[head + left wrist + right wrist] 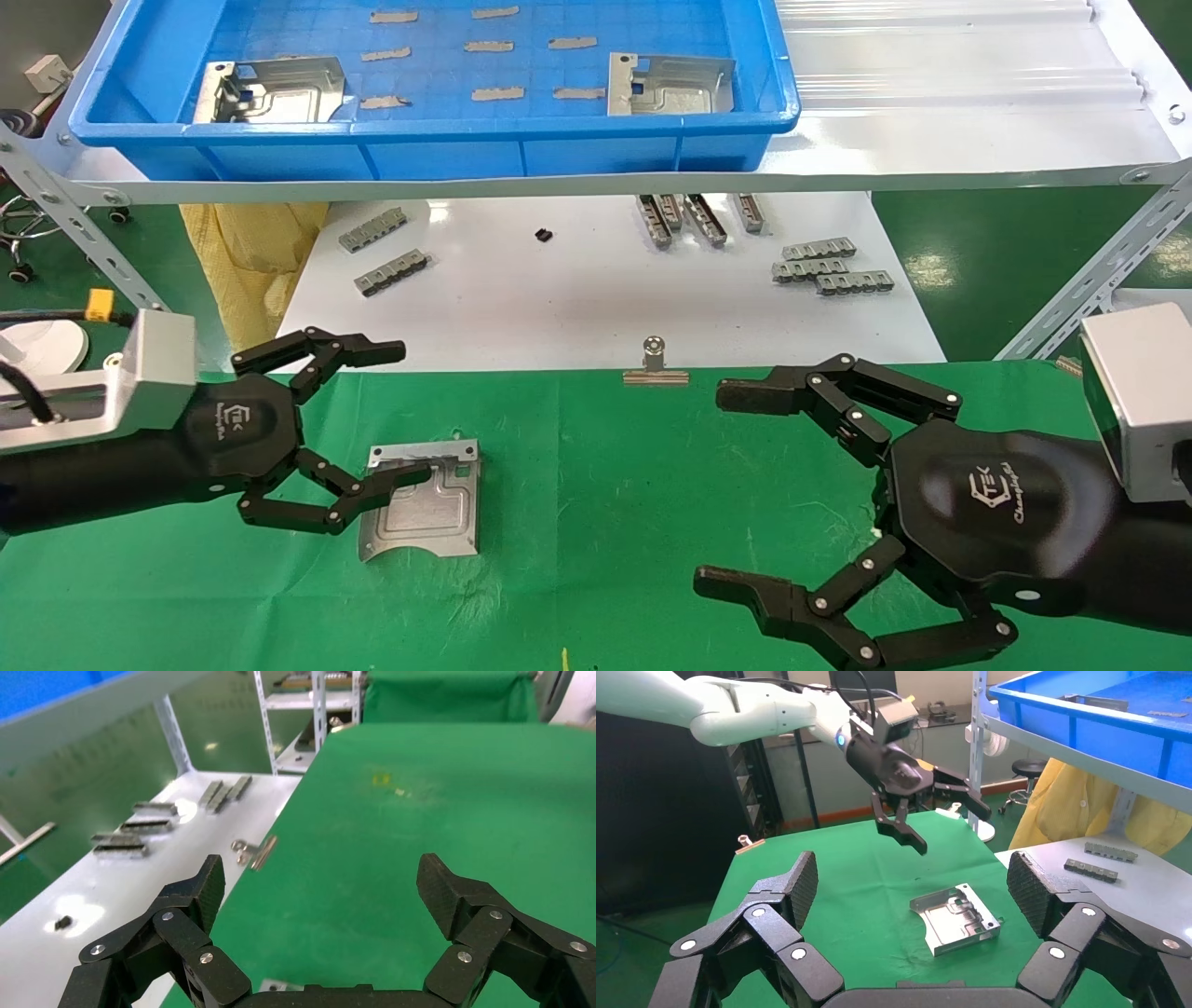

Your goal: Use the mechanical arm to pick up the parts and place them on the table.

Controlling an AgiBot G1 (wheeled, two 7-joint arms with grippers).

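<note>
Overhead, the left gripper (391, 415) hangs released above the green worktop (596, 522), over the left edge of a silver part (424, 503) lying flat on the cloth. The right gripper (712, 489) is spread wide, well to the right. Two more parts (270, 91) lie in the blue tray (438, 149) on the far shelf. From the right wrist, the left gripper (947, 822) hovers clear above the part (956, 918), not touching it.
</note>
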